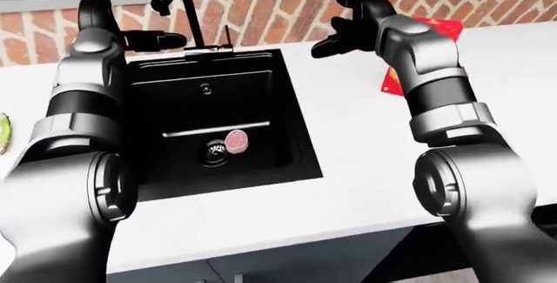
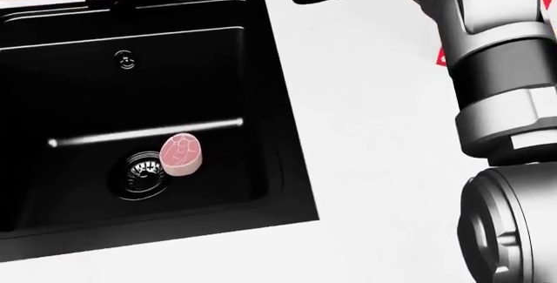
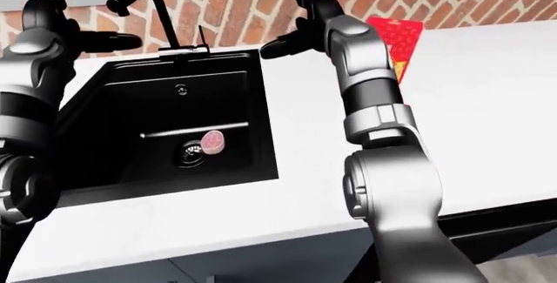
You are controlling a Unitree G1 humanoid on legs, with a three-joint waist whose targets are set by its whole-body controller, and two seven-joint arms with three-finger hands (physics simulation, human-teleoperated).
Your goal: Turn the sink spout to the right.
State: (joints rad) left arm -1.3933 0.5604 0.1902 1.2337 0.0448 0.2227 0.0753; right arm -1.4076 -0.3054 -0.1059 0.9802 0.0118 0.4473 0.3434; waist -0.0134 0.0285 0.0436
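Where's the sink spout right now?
In the left-eye view the black spout rises at top left of centre above the sink, against the brick wall, between the left hand and right hand.

Bright, even light — sharp, shadowless

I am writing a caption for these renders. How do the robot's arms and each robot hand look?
Both arms are built of glossy silver-grey rounded segments with black bands at the joints. The left robot hand and the right robot hand are black with thick fingers. No cables or markings show.
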